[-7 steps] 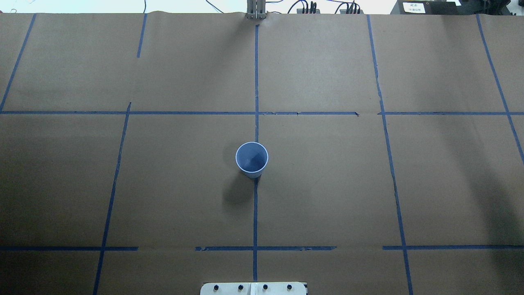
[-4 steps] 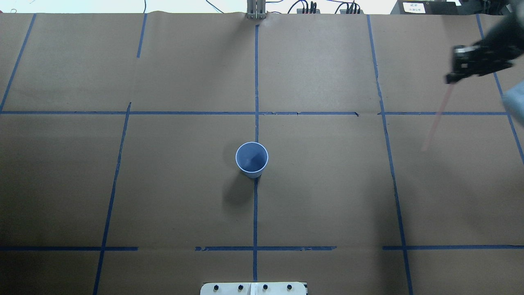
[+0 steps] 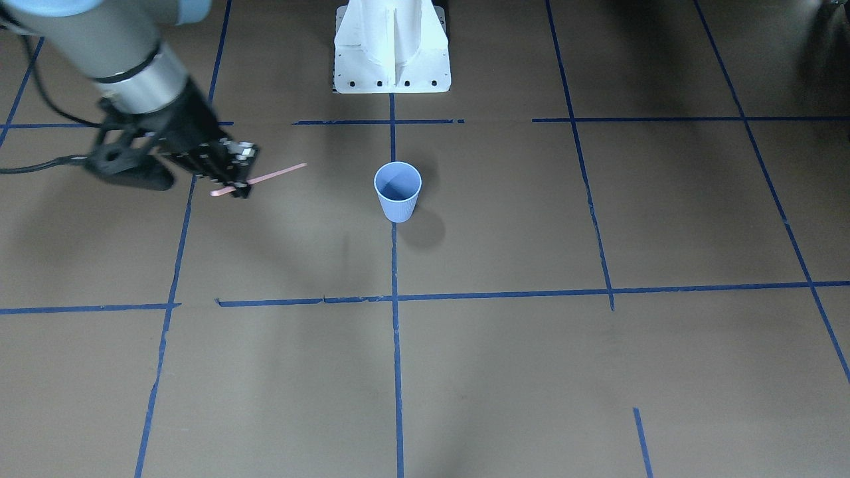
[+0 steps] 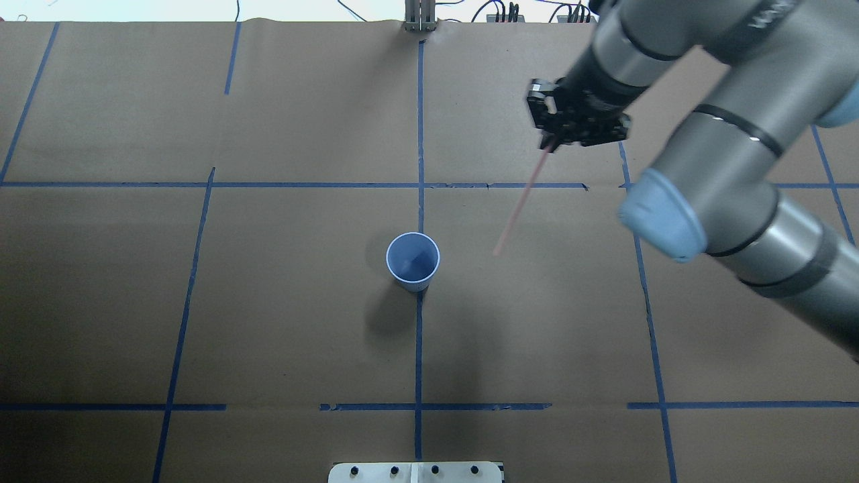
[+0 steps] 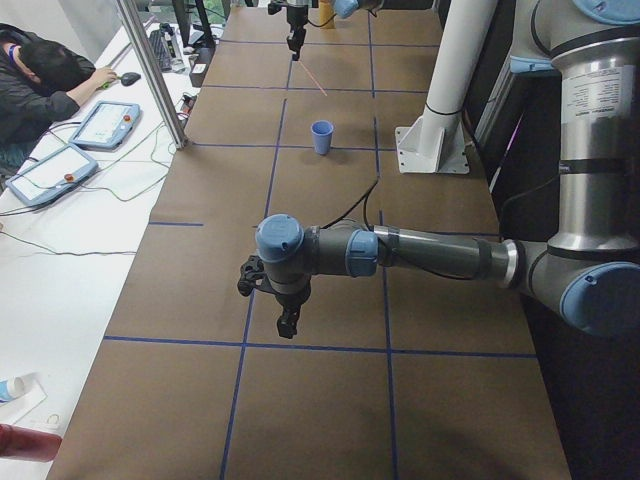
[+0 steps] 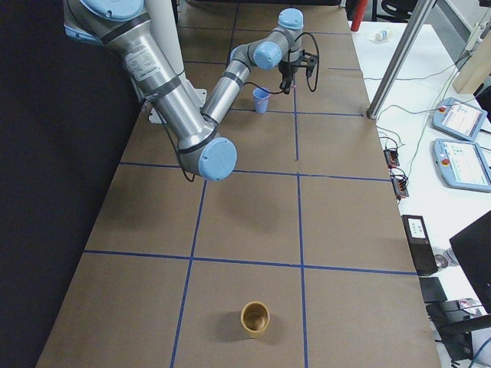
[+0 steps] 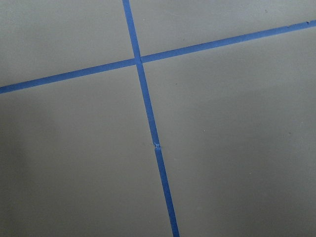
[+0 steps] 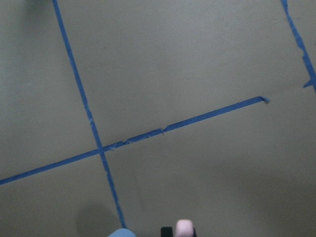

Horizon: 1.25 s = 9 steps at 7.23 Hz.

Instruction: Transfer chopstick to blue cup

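The blue cup (image 4: 413,260) stands upright at the table's middle on a blue tape line; it also shows in the front-facing view (image 3: 398,191). My right gripper (image 4: 550,141) is shut on the top end of a pale pink chopstick (image 4: 520,201), held above the table to the cup's far right. The stick slants down towards the cup, its tip short of the rim. In the front-facing view the gripper (image 3: 240,187) and stick (image 3: 269,176) are left of the cup. My left gripper (image 5: 288,322) hangs low over the table's left end; I cannot tell whether it is open or shut.
A tan cup (image 6: 255,318) stands at the table's right end. The white robot base (image 3: 392,50) is on the near side of the blue cup. A metal post (image 5: 150,70) stands at the table's far edge, with an operator (image 5: 50,75) and tablets beyond it.
My right arm has come in from the right edge and moved left towards the cup with the chopstick in its grip. The cup has not moved.
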### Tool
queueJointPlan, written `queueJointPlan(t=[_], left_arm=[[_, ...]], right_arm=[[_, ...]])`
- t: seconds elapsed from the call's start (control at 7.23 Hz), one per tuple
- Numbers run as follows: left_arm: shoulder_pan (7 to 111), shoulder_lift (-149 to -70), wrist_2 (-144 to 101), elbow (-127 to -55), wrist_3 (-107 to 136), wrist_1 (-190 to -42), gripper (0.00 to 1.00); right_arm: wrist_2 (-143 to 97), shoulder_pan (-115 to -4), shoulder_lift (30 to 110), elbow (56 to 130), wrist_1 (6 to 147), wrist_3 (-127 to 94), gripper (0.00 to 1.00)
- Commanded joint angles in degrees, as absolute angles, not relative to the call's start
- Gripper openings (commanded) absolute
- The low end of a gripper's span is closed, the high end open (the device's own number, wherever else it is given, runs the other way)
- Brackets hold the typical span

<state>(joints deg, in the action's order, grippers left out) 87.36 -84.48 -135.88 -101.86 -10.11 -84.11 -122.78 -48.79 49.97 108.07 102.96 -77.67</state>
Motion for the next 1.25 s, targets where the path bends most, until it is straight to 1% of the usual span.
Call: queueJointPlan(t=[0.0,0.42,1.11], left_arm=[[87.36,-84.55,-135.88,-101.95,-10.11,-84.11,1.0],[87.28,-84.81,-135.97,-102.13,-10.11,-84.11,1.0],[87.28,-84.73,-135.97,-102.66,-10.11,-84.11,1.0]], right_arm=[[-117.19,-43.79,41.94,105.12,108.44,-85.49,0.0],[-109.62,-39.3,38.68,100.21,108.37,-88.77,0.0],[-100.91,-32.44,38.85,97.13,107.93,-92.27,0.0]])
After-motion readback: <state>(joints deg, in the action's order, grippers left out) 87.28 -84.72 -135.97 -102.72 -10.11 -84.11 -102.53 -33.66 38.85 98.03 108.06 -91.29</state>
